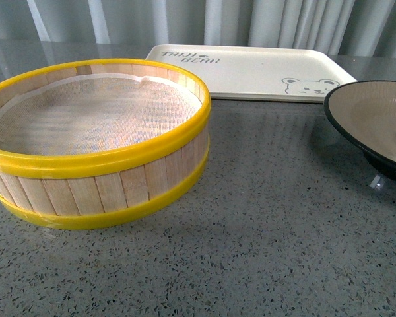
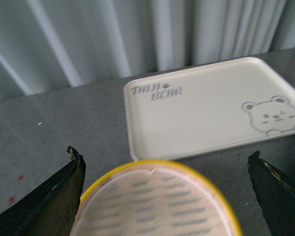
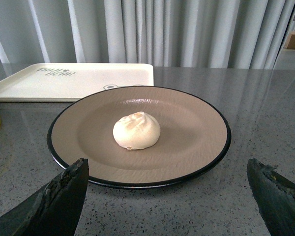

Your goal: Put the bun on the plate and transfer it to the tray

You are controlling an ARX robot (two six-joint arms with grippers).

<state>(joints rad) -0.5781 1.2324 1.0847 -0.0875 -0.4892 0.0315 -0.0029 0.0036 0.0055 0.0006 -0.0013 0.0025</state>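
Right hand [image 3: 166, 161] gapes before bun [image 3: 136, 130] sitting centred on plate [image 3: 196, 125].

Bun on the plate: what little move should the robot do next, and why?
Probably ease the right gripper forward and close it on the plate at its near rim. The bun already sits in the middle of the plate, the gripper is open and facing that rim, and the tray behind the plate has nothing on it yet.
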